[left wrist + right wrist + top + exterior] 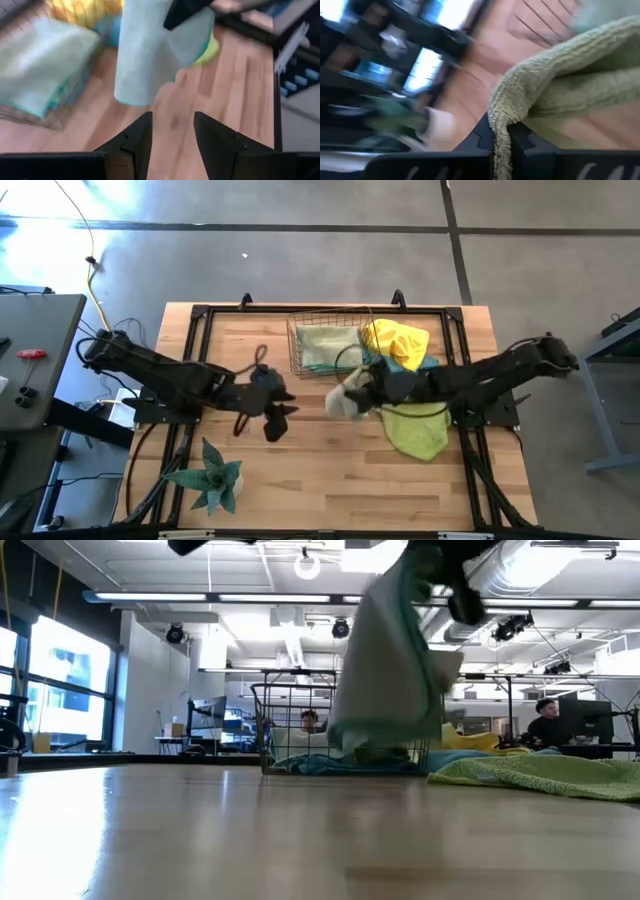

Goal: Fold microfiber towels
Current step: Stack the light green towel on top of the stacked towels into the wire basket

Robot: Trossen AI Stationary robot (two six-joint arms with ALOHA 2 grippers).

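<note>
My right gripper (362, 388) is shut on a pale green towel (343, 402) above the middle of the table; the towel hangs in front of the basket in the low view (385, 670). My left gripper (285, 408) is open and empty, left of the hanging towel (150, 50), its fingers pointing toward it. A lime green towel (415, 432) lies crumpled on the table on the right. A yellow towel (395, 338) lies on a blue one (428, 362) next to the basket. Folded pale green and blue towels (322, 345) lie in the basket. My right gripper pinches the pale green towel between its two fingers at a thin edge (501, 131). The towel (385, 670) hangs slack below the fingers, and its lower end (132, 97) looks clear of the table.
A wire basket (300, 330) stands at the table's far middle. A spiky green plant (212, 475) stands at the near left. Bare wood lies in the near middle (330, 480). People sit at desks in the room beyond (548, 720).
</note>
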